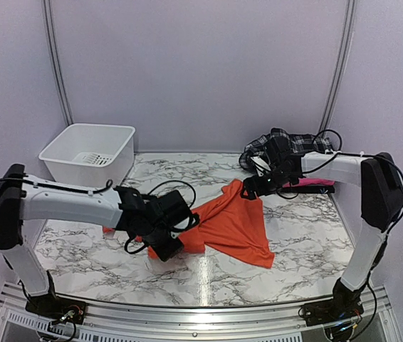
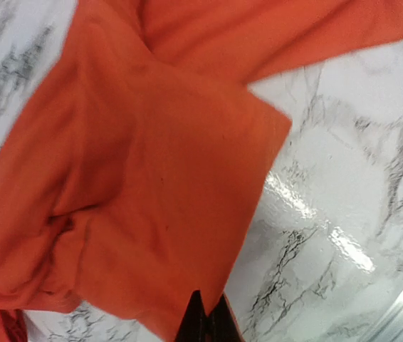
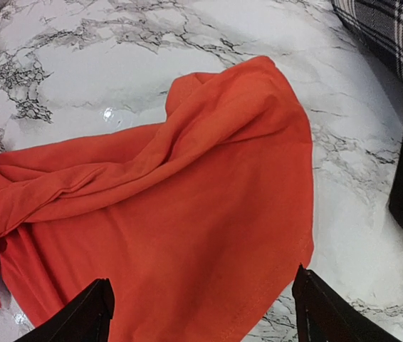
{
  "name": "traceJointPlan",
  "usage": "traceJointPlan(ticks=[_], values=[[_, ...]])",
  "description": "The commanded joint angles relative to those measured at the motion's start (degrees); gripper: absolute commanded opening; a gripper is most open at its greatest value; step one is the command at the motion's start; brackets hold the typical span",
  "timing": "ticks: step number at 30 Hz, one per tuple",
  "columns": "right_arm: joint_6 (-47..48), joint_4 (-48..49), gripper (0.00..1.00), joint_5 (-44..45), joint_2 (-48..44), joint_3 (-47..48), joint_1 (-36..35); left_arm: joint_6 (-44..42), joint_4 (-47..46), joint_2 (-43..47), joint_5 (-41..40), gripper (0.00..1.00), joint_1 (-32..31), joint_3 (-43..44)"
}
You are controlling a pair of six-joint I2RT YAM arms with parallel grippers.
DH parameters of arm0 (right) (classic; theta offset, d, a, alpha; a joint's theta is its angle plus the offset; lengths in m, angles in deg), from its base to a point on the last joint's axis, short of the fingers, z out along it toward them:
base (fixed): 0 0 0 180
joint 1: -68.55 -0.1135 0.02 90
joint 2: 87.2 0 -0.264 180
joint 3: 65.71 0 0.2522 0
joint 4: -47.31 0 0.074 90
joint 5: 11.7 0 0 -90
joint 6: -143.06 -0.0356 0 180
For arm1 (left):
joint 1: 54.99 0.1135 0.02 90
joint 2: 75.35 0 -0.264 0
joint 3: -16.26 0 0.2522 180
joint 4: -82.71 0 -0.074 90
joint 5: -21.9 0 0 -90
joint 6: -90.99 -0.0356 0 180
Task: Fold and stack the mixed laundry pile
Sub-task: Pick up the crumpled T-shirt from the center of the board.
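Garments: 4.
- 1 orange t-shirt (image 1: 230, 224), spread out, right of the white bin (image 1: 112, 169).
- 1 plaid shirt (image 1: 303, 144), bunched up, well apart from the bin at the far right.
- 1 pink garment (image 1: 317, 183), just beside the plaid, also far from the bin.
- 1 black garment, under the pink.

Bins: 1.
Marble table (image 1: 308, 242): 1.
Arms: 2.
Grippers: 2, the left gripper (image 1: 167, 246) nearer the bin and the right gripper (image 1: 250, 189) farther off.
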Motion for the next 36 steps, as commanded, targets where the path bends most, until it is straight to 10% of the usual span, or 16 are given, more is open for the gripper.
traceJointPlan(ticks=[1, 12, 36], values=[[4.6, 0.9, 0.82, -2.0, 1.4, 4.5, 2.2, -1.7, 6.6, 13.5, 2.4, 0.00, 8.9, 6.5], [11.2, -1.2, 0.79, -9.1, 10.3, 14.9, 4.7, -3.7, 8.5, 21.3, 2.1, 0.00, 31.2, 5.0], [11.4, -12.7, 0.69, -14.5, 37.2, 43.6, 2.4, -6.5, 8.3, 14.3, 3.7, 0.00, 36.2, 6.9]])
